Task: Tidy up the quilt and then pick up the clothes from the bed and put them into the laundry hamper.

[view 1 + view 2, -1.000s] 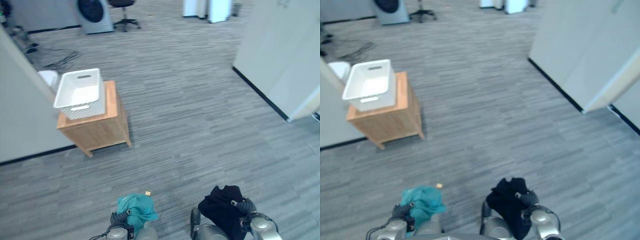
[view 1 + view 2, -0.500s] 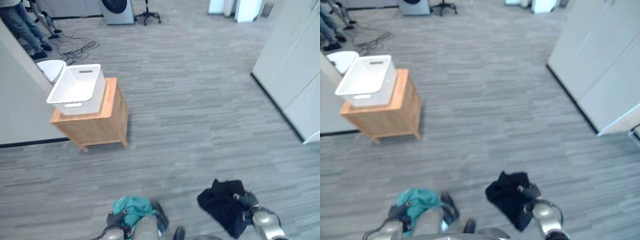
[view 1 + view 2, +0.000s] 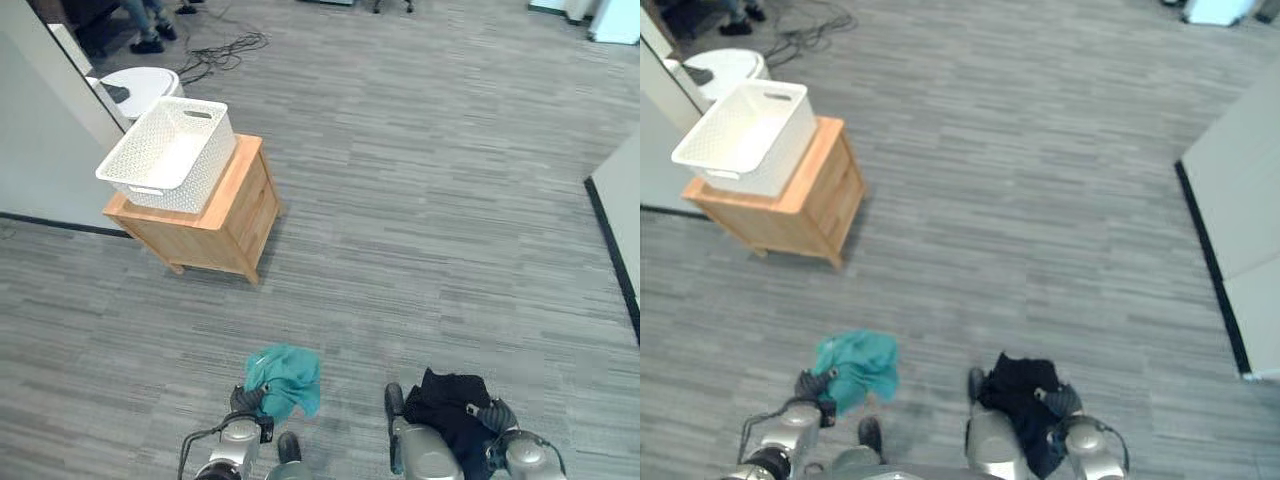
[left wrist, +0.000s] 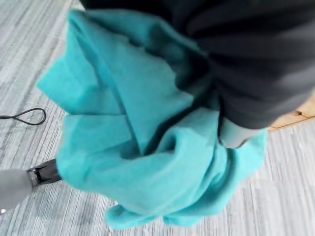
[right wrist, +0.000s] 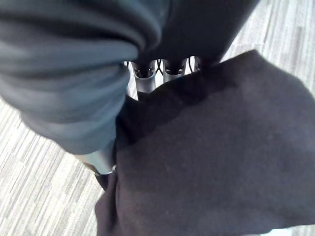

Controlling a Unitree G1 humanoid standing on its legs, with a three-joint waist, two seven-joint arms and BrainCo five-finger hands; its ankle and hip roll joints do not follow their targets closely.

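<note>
A teal garment (image 3: 285, 375) hangs bunched from my left hand (image 3: 245, 400), low in the eye views. In the left wrist view the teal cloth (image 4: 138, 147) is wrapped round the curled fingers of the hand (image 4: 256, 59). My right hand (image 3: 495, 415) is shut on a black garment (image 3: 450, 400), which drapes over its fingers (image 5: 147, 78) in the right wrist view as black cloth (image 5: 206, 162). The white laundry hamper (image 3: 150, 185) stands on a small wooden cabinet (image 3: 235, 215) ahead and to the left, well apart from both hands.
A grey partition wall (image 3: 40, 130) runs along the left behind the cabinet, with a round white object (image 3: 135, 85) beside it. Cables (image 3: 225, 50) lie on the carpet further back, near a person's legs (image 3: 150, 20). A white wall (image 3: 620, 200) stands at the right.
The whole picture has shifted, so the camera has moved; the cabinet and hamper now stand a little higher in the view. Both hands still hold their garments.
</note>
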